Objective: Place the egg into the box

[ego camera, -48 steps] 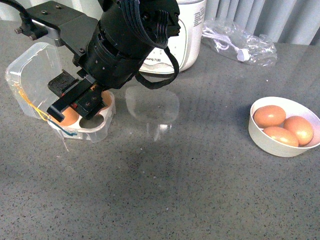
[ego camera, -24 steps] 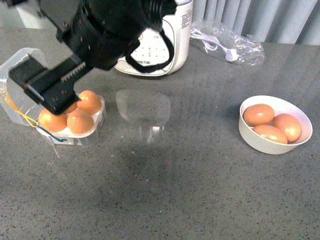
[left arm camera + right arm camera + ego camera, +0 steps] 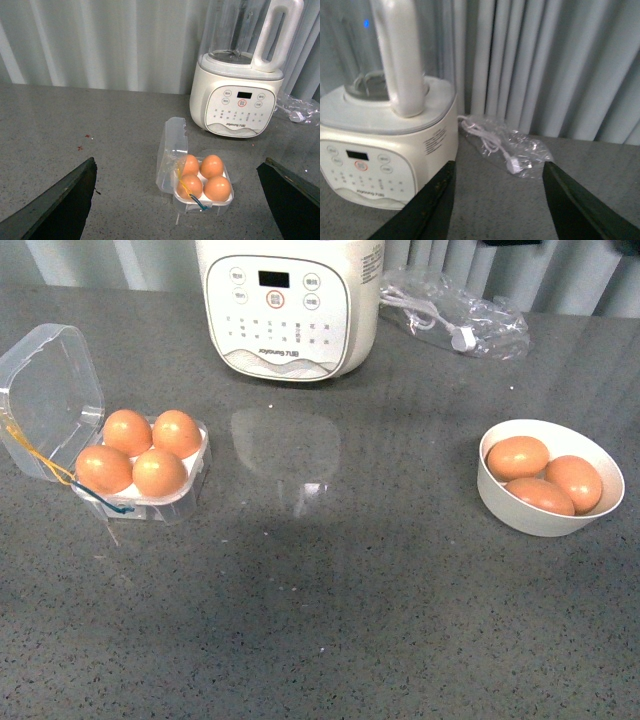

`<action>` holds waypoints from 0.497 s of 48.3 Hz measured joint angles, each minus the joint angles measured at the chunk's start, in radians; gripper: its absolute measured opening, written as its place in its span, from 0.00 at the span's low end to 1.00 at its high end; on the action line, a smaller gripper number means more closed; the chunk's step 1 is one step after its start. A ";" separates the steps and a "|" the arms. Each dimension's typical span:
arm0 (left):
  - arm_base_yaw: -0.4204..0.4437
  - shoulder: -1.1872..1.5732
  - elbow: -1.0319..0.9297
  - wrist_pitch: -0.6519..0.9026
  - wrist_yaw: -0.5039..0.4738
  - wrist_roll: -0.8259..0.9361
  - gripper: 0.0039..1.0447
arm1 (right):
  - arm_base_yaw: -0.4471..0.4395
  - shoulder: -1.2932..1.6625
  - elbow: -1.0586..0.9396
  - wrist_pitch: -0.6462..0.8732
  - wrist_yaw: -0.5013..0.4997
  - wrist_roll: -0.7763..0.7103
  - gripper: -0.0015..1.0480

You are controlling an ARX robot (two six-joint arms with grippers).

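On speckled grey counter (image 3: 350,640), clear plastic box (image 3: 50,405), four smooth oval eggs (image 3: 160,472).

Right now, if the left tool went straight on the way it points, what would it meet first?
Probably the box, lid open, all four cups filled with eggs: in the wrist view it sits centred ahead of the open left tool. Depth is unclear, so the table just before it could come first.

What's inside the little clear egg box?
Four orange-brown eggs fill the small clear plastic box, its lid open. Whatever lies under them is covered.
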 joint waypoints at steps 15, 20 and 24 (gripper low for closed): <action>0.000 0.000 0.000 0.000 0.003 0.000 0.94 | -0.151 -0.240 -0.299 0.034 -0.143 0.020 0.04; 0.000 0.000 0.000 0.000 0.003 0.000 0.94 | -0.186 -0.311 -0.356 0.027 -0.186 0.020 0.03; 0.000 0.000 0.000 0.000 0.003 0.000 0.94 | -0.219 -0.370 -0.398 0.014 -0.212 0.020 0.03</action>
